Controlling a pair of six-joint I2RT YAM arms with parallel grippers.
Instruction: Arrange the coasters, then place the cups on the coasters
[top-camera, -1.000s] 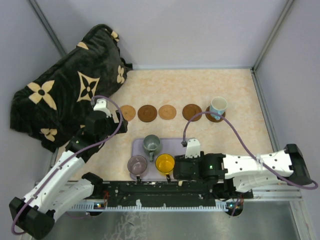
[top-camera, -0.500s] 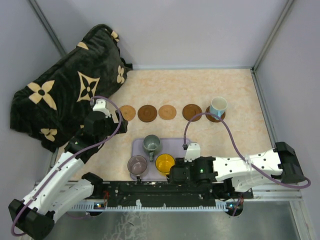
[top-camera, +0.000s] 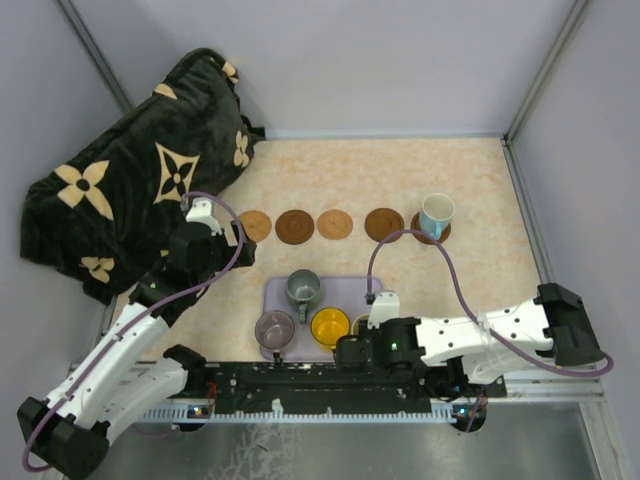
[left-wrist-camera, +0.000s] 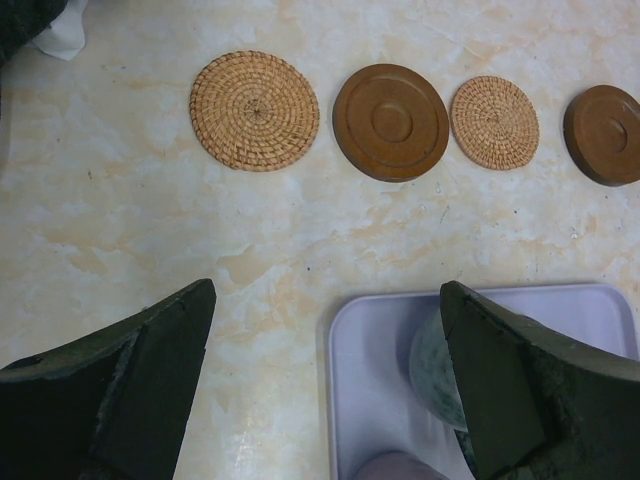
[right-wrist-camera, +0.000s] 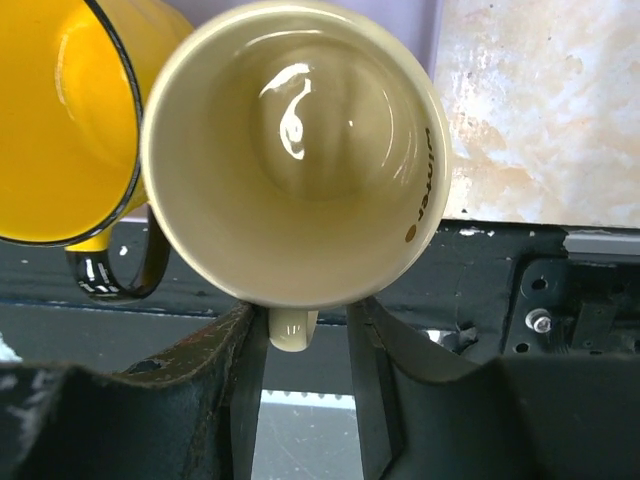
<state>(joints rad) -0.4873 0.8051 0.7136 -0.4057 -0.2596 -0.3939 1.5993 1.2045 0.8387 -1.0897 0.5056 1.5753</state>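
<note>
- Right wrist view: the right pincer (right-wrist-camera: 300, 310) flanks the cream cup's (right-wrist-camera: 295, 150) handle at the lavender tray's (right-wrist-camera: 438, 25) near right corner; whether it pinches, I cannot tell.
- Left pincer (left-wrist-camera: 325, 290) gapes wide over the tray's far left corner.
- 5 coasters (top-camera: 296, 226) line up beyond the tray.

Five coasters (top-camera: 295, 226) are lying in a L-to-R row across the mid table (top-camera: 400, 170), w/ the far cup (top-camera: 436, 212) standing on the rightmost coaster (top-camera: 428, 239) and a blanket (top-camera: 130, 190) lying at the far-L corner. The tray (top-camera: 272, 292) is sitting nearer the arms, in front of the row's middle. In it the back cup (top-camera: 303, 287) is standing behind a near row: L cup (top-camera: 274, 328), mid cup (top-camera: 329, 326), then R cup (right-wrist-camera: 290, 150) close beside the mid one at the tray's near-R corner.
</note>
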